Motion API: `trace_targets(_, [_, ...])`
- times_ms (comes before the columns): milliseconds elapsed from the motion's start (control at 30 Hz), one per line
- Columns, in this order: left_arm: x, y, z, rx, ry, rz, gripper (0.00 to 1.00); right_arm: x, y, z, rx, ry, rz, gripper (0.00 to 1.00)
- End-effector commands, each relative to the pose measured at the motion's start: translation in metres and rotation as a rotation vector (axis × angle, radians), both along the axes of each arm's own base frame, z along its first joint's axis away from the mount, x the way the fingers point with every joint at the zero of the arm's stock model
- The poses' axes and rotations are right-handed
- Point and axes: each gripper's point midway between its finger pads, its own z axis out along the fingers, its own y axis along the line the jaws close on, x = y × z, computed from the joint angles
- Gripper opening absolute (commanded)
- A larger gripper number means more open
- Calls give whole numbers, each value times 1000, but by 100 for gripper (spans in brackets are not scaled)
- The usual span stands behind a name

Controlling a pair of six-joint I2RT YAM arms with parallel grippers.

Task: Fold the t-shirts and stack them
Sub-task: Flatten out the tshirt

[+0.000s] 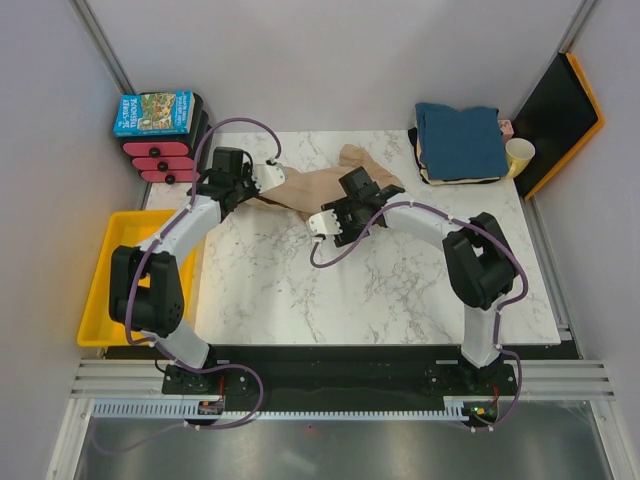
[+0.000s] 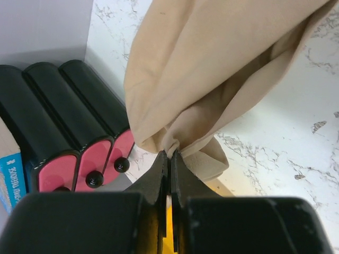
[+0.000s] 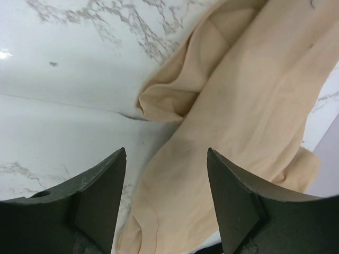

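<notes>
A tan-beige t-shirt (image 1: 320,185) lies bunched at the back middle of the marble table (image 1: 400,290). My left gripper (image 1: 272,172) is shut on its left edge; the left wrist view shows the jaws pinched on a fold of the tan cloth (image 2: 212,69). My right gripper (image 1: 345,198) is open just above the shirt's middle, with tan cloth (image 3: 238,116) between and below its fingers. A stack of folded shirts, teal-blue (image 1: 460,140) on top with cream and dark ones under it, sits at the back right.
A blue picture-covered box (image 1: 155,112) rests on black-and-red blocks (image 1: 165,150) at the back left, close to my left gripper. A yellow bin (image 1: 105,280) stands left of the table. A pale yellow cup (image 1: 519,155) and a black-orange board (image 1: 560,110) are at the back right.
</notes>
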Motion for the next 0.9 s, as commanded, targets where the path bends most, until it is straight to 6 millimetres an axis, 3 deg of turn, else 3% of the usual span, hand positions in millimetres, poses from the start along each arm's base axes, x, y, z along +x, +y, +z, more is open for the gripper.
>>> trace_targets(0, [-6,-1,17,-42,-48,8,2,-6,24,-4,5,-57,146,69])
trace_targets(67, [-7,-1,17,-46,-47,11,2,-6,29,-6,-11,-70,170,64])
trace_targets(267, [-6,-1,20,-52,-57,15,2,-8,27,-14,-70,-109,282,65])
trace_targets(600, [-10,0,18,-62,-54,22,2,-16,17,-32,-120,-56,287,65])
trace_targets(867, [-9,-1,20,-65,-58,20,2,-8,19,-43,-130,-47,267,59])
